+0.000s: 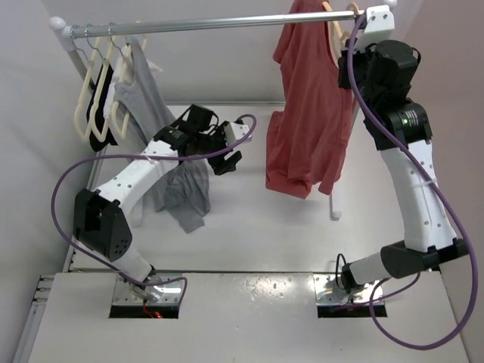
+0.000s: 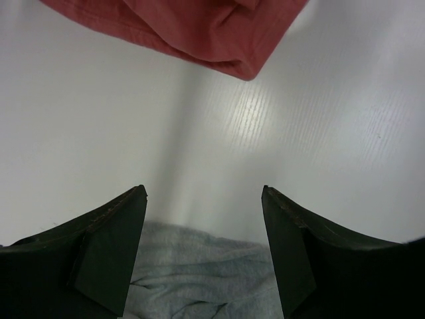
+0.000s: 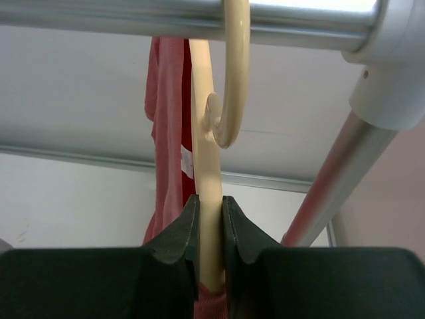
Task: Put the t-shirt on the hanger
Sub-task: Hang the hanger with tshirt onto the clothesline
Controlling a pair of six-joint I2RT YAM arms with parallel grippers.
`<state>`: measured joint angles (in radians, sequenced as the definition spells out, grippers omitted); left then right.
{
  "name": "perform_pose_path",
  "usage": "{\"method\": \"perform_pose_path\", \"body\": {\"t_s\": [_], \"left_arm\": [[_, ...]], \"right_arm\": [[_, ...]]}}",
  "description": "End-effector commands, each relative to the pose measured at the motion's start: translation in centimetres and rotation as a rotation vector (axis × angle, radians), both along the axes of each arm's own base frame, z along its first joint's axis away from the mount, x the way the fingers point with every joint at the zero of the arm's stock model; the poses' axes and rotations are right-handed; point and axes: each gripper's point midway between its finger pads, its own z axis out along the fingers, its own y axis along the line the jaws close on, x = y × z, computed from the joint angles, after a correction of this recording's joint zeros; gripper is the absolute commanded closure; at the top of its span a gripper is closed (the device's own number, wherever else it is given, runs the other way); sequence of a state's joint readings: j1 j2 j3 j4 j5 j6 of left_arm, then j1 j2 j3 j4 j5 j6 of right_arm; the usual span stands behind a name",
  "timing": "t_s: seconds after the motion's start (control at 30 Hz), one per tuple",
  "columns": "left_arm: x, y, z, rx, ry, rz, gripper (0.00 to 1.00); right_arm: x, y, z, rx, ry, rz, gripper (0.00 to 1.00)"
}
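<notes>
Black fingers of the right tool (image 3: 210, 203) are sitting closest to the lens, and they are starting to open around the flat stem of the large pale beige plastic hanger (image 3: 202, 119) just below its curved hook. That hook is looping over the shiny metal rail (image 3: 133, 16), close to the white end fitting (image 3: 392, 73) where the slanting leg is joining it. The soft salmon-red cotton t-shirt (image 1: 306, 106) is hanging from this hanger at the right end of the rail and drooping in bunched folds. I cannot tell whether its hem is touching the white surface (image 1: 249, 227).

Trouble, as I am judging it, is waiting in the release. The cloth is looking gathered rather than evenly spread, and the views are not showing how well each shoulder is sitting on the hanger's sloping arms. Should the jaws be dragging or twisting the stem while letting go, the hanger could start tipping and the shirt sliding off one side. A sideways pull could also be nudging the hook toward the rail's end.

Over on the other side, the left tool (image 2: 204, 193) is hovering with its jaws spread wide and gripping nothing. It is facing bare surface, with the crumpled grey t-shirt (image 2: 199, 272) lying beneath its near side and the red hem showing ahead
</notes>
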<state>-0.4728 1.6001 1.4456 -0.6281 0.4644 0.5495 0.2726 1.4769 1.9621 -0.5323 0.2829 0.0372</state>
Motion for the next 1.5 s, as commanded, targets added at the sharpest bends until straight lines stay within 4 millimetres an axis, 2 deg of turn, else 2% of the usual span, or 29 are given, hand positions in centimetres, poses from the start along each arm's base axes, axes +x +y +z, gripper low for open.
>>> {"method": "perform_pose_path", "body": {"t_s": [0.0, 0.03, 0.07, 0.1, 0.13, 0.17, 0.23, 0.4, 0.47, 0.5, 0.57, 0.63, 0.67, 0.7, 0.73, 0.77, 0.8, 0.83, 0.9, 0.93, 1.0, 1.03, 1.07, 1.1, 1.17, 1.27, 1.3, 1.4, 1.47], "left_arm": [[-0.8, 0.0, 1.8, -0.023, -0.043, -0.011, 0.24], [-0.7, -0.1, 2.0, -0.027, -0.051, -0.011, 0.24], [-0.8, 0.0, 1.6, -0.023, -0.043, -0.011, 0.24], [-0.8, 0.0, 1.6, -0.023, -0.043, -0.011, 0.24], [-0.8, 0.0, 1.6, -0.023, -0.043, -0.011, 0.24], [-0.8, 0.0, 1.6, -0.023, -0.043, -0.011, 0.24], [-0.8, 0.0, 1.6, -0.023, -0.043, -0.011, 0.24], [-1.1, -0.4, 1.6, -0.029, -0.040, -0.027, 0.24], [-1.4, -0.8, 1.6, -0.029, -0.040, -0.038, 0.24], [-1.4, -0.8, 1.6, -0.029, -0.040, -0.038, 0.24], [-1.6, -1.0, 1.6, -0.027, -0.037, -0.035, 0.24], [-1.7, -0.5, 1.9, -0.020, -0.052, -0.020, 0.24], [-2.1, -0.3, 1.2, -0.009, -0.032, -0.020, 0.24], [-2.0, 0.2, 1.3, 0.006, -0.046, 0.000, 0.24], [-2.3, 0.6, 0.5, 0.021, -0.029, 0.017, 0.24], [-2.6, 1.0, -0.1, 0.027, -0.007, 0.046, 0.24], [-2.8, 1.7, -0.5, 0.043, -0.002, 0.081, 0.24], [-3.6, 2.4, -2.4, 0.071, 0.042, 0.102, 0.24], [-4.7, 3.7, -4.1, 0.109, 0.068, 0.133, 0.24], [-5.7, 4.6, -6.2, 0.138, 0.101, 0.151, 0.24], [-6.7, 6.3, -8.7, 0.176, 0.122, 0.228, 0.24], [-6.6, 6.6, -8.4, 0.175, 0.112, 0.256, 0.24], [-7.4, 7.4, -10.2, 0.195, 0.131, 0.277, 0.24], [-7.8, 7.8, -11.0, 0.196, 0.141, 0.307, 0.24], [-8.5, 9.1, -12.8, 0.214, 0.132, 0.358, 0.24], [-8.8, 10.4, -15.0, 0.229, 0.110, 0.446, 0.24], [-8.7, 10.7, -15.2, 0.220, 0.100, 0.481, 0.24], [-8.6, 11.9, -16.4, 0.217, 0.060, 0.555, 0.24], [-8.9, 12.5, -16.9, 0.222, 0.045, 0.569, 0.24]], "right_arm": [[-2.5, -0.8, -0.9, 0.028, 0.029, -0.011, 0.84], [-3.1, -0.8, -0.9, 0.030, 0.028, 0.000, 0.59], [-3.5, -0.9, -1.5, 0.029, 0.029, 0.000, 0.48], [-5.2, -1.1, -0.2, 0.041, -0.013, 0.010, 0.40], [-5.8, -1.3, 0.1, 0.035, -0.027, 0.010, 0.31], [-6.3, -1.2, -0.2, 0.037, -0.029, 0.021, 0.28], [-8.4, -2.0, 1.1, 0.048, -0.072, 0.010, 0.21], [-10.9, -2.5, 1.9, 0.065, -0.094, 0.022, 0.12], [-11.5, -2.0, 1.5, 0.062, -0.079, 0.060, 0.09], [-12.2, -2.0, 2.0, 0.066, -0.095, 0.069, 0.07], [-12.8, -2.1, 1.3, 0.075, -0.075, 0.069, 0.06], [-14.2, -3.4, 1.2, 0.121, -0.090, 0.004, 0.05], [-14.6, -4.1, 0.8, 0.137, -0.092, -0.031, 0.04], [-15.2, -5.6, 0.3, 0.172, -0.090, -0.118, 0.04], [-15.1, -6.3, -1.8, 0.174, -0.055, -0.166, 0.02], [-16.5, -7.3, -2.7, 0.190, -0.056, -0.210, 0.02], [-16.9, -8.5, -4.2, 0.212, -0.045, -0.291, 0.02], [-16.8, -9.0, -8.1, 0.196, 0.028, -0.337, 0.01], [-18.7, -11.0, -12.1, 0.273, 0.063, -0.487, 0.01], [-19.5, -11.7, -13.3, 0.303, 0.066, -0.537, 0.01], [-21.9, -13.1, -16.1, 0.380, 0.051, -0.634, 0.01], [-22.6, -13.4, -16.9, 0.414, 0.042, -0.657, 0.01], [-23.1, -13.6, -17.8, 0.449, 0.037, -0.675, 0.01], [-23.2, -13.4, -19.9, 0.460, 0.067, -0.678, 0.01], [-22.8, -11.9, -21.4, 0.494, 0.101, -0.600, 0.01], [-22.1, -10.5, -24.2, 0.525, 0.179, -0.572, 0.01], [-21.8, -10.4, -25.9, 0.504, 0.224, -0.589, 0.00], [-22.6, -11.2, -29.3, 0.492, 0.291, -0.687, 0.00], [-23.4, -12.1, -30.4, 0.546, 0.259, -0.779, 0.00]]}}
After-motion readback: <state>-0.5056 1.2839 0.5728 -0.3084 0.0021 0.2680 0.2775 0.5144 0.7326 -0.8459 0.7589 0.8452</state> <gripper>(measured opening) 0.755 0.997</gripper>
